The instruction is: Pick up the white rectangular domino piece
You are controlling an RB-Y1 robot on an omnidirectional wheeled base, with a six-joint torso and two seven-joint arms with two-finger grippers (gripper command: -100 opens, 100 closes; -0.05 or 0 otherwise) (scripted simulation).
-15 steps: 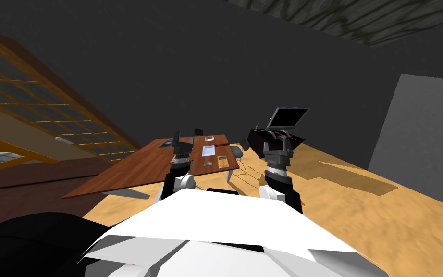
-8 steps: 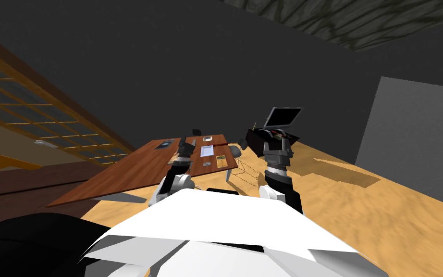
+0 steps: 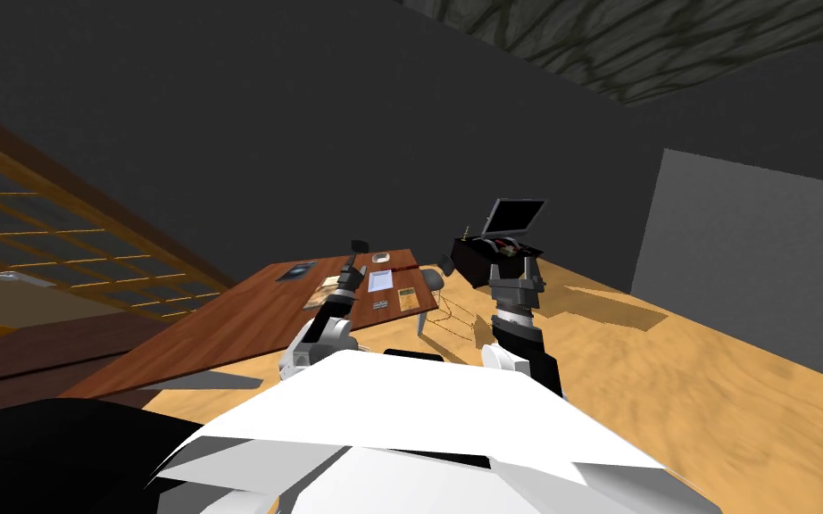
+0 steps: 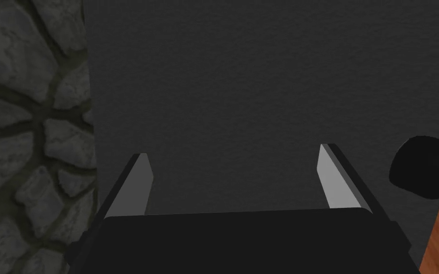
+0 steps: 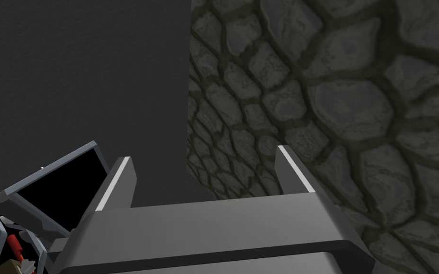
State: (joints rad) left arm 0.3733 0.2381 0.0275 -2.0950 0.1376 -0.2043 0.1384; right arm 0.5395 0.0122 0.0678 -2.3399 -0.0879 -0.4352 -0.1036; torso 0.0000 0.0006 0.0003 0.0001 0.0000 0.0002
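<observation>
A brown table (image 3: 249,312) stands ahead to my left. On its near right part lies a small pale rectangular piece with dark marks (image 3: 381,305), which looks like the domino. It sits in front of a white sheet (image 3: 381,279) and left of a tan card (image 3: 407,299). My left gripper (image 3: 347,266) is raised over the table just left of these, fingers open and empty (image 4: 235,161). My right gripper (image 3: 517,268) is held up to the right of the table, also open and empty (image 5: 204,164).
A dark tablet (image 3: 296,271) and a white bowl (image 3: 382,258) lie further back on the table, with a black object behind it. A black box with a raised lid (image 3: 497,243) stands behind my right gripper. A wire chair (image 3: 441,299) is at the table's right end.
My view has swung, sliding the table and window leftward. My left arm has stretched forward and right over the table, toward the white sheet. The right arm holds still.
</observation>
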